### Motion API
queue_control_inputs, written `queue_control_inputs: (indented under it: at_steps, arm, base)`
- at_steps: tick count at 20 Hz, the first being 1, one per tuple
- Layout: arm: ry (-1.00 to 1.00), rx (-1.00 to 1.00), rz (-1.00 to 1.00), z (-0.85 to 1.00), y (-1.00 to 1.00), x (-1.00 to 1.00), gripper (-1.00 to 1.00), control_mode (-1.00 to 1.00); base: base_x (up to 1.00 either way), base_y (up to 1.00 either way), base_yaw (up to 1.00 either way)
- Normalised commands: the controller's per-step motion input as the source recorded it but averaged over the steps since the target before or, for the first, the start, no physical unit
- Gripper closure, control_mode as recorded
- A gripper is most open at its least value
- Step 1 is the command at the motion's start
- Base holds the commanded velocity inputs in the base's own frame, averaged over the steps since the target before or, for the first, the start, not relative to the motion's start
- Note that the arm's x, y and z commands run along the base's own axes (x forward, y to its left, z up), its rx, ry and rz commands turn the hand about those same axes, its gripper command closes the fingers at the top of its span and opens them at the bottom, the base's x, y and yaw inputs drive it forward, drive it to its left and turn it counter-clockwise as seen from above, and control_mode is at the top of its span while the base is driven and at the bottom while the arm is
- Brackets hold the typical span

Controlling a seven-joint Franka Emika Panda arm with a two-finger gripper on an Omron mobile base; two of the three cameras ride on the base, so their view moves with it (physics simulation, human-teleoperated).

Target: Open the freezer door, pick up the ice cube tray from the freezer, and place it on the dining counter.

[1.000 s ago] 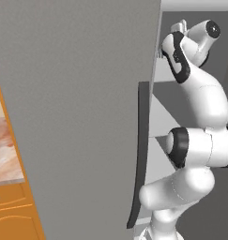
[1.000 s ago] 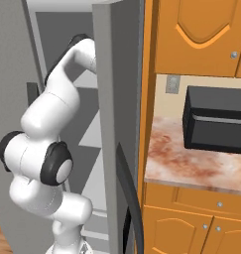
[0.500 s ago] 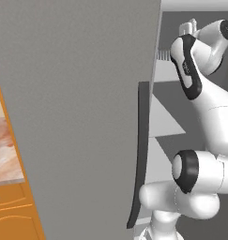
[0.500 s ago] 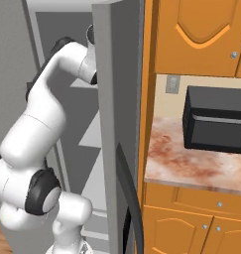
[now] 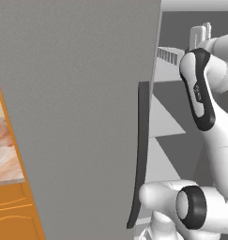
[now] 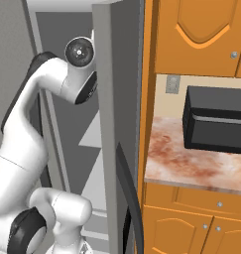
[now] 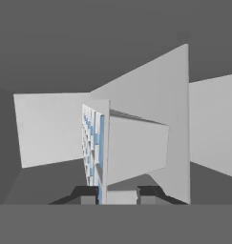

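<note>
Reading left to right: each line below took 1 part of the scene in turn
Far-left cabinets [image 5: 12, 213]: orange fronts with a strip of marbled top above them, at the left edge of the left base view
Freezer door [image 5: 82, 112]: matte grey, swung open; its broad face stood across the left base view; its long curved dark handle [image 5: 140, 154] ran down the door's right edge
Freezer interior [image 5: 181, 136]: grey walls and pale shelves lay past the door's edge; the white arm [image 5: 204, 93] reached up and into it
Ice cube tray [image 7: 94, 152]: pale blue-white grid of little squares, seen edge-on in the hand view; it stood between the 2 dark fingertips, inside the freezer, with pale shelves around it
Gripper [image 7: 116, 196]: its fingers were closed on the ice cube tray, 1 tip at each side of the tray's near end
Right base view, door: the freezer door's edge [image 6: 109, 124] stood upright just right of the arm's elbow, handle curving down below it
Wall cabinets [image 6: 201, 34]: orange, panelled, just right of the door
Microwave [image 6: 216, 121]: black box on a marbled counter [image 6: 186, 166], with orange drawers beneath
</note>
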Motion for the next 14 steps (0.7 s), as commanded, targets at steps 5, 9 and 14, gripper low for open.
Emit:
queue_control_inputs:
  at_steps: [5,9,14]
  arm:
    - [-0.07,0.0,-0.03,0.11,0.26,-0.71,1.0,-1.0]
    - [-0.05,0.0,-0.03,0.11,0.29,-0.72,1.0,-1.0]
    - [-0.01,0.0,-0.02,0.16,0.12,-0.75,1.0,-1.0]
  base:
    - [0.0,0.0,0.0]
    - [0.0,0.0,0.0]
    - [0.0,0.0,0.0]
